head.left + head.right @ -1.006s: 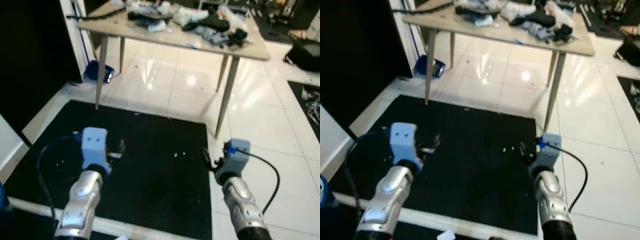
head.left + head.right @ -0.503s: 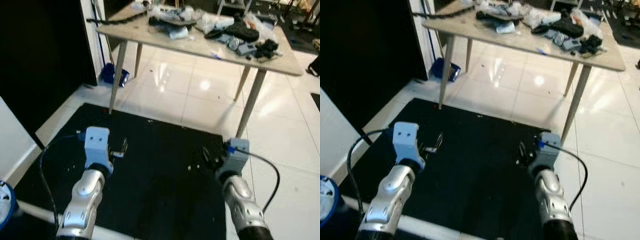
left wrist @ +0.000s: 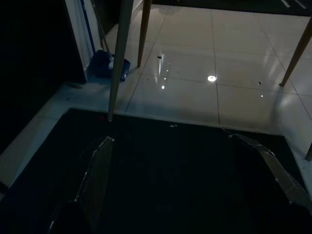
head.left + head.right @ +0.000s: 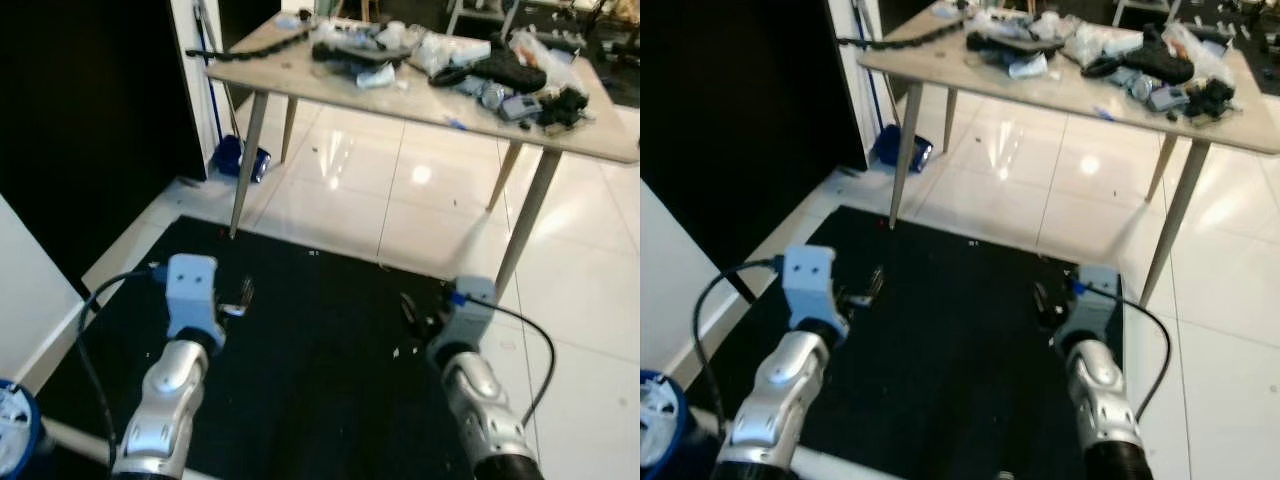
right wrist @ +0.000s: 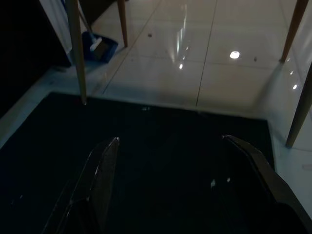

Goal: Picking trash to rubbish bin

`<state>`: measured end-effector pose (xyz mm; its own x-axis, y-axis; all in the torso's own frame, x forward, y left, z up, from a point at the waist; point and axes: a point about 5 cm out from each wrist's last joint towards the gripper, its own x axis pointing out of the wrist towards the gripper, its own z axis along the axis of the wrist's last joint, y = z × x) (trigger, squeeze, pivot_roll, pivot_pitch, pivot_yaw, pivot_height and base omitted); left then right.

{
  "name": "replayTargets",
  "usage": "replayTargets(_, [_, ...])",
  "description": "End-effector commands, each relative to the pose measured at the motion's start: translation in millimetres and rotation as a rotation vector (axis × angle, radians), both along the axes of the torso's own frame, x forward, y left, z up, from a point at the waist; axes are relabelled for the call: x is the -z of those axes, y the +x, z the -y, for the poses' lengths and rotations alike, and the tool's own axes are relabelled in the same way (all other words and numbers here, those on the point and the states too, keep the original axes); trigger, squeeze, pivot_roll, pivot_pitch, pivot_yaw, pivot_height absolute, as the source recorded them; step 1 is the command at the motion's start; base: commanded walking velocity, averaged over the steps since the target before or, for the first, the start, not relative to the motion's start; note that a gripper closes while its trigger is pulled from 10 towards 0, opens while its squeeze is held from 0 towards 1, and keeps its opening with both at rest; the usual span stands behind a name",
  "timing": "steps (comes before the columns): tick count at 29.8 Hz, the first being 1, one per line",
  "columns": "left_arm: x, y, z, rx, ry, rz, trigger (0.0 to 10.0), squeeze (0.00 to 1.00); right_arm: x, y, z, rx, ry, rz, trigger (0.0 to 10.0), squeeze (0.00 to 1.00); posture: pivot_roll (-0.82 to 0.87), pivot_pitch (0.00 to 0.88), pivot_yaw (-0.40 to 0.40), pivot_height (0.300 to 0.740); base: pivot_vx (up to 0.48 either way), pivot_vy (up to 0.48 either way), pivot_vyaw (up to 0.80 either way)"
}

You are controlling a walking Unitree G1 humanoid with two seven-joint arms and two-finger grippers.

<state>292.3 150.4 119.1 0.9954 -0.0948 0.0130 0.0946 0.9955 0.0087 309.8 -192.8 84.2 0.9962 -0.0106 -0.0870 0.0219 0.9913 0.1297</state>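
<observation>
Left eye: left pincer (image 4: 243, 294) and right pincer (image 4: 412, 312) raised over a black mat (image 4: 310, 370); cluttered surface (image 4: 420, 85) ahead; blue rubbish bin (image 4: 14, 432) at the lower left, beside the mat; pale scraps (image 4: 408, 351) on the mat near the right pincer. Left wrist: fingers (image 3: 95, 175) spread apart, empty. Right wrist: fingers (image 5: 100, 173) likewise apart; scraps (image 5: 213, 183) between them on the mat.

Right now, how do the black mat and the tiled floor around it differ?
The mat is black and dull, flecked with small pale bits; the tiled floor is white, glossy and mirrors the ceiling lights. The left gripper and right gripper hang over the mat, both open. The table stands mostly on the tiles, one leg at the mat's edge.
</observation>
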Motion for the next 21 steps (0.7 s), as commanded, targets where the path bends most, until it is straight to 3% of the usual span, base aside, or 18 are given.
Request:
replayTargets(1, [3.5,-2.0,-3.6,-0.014,0.008,-0.015,10.0,0.00,5.4,-2.7,-5.0,-0.015,0.018,-0.017,10.0,0.00,0.02,0.147,-0.032,0.740,0.326,0.000,0.00])
replayTargets(21, [2.3,0.8,-3.0,-0.004,0.019,-0.016,10.0,0.00,-1.7,-2.4,-1.3,0.025,0.052,0.025,10.0,0.00,0.02,0.161,-0.019,0.740,0.327,0.000,0.00])
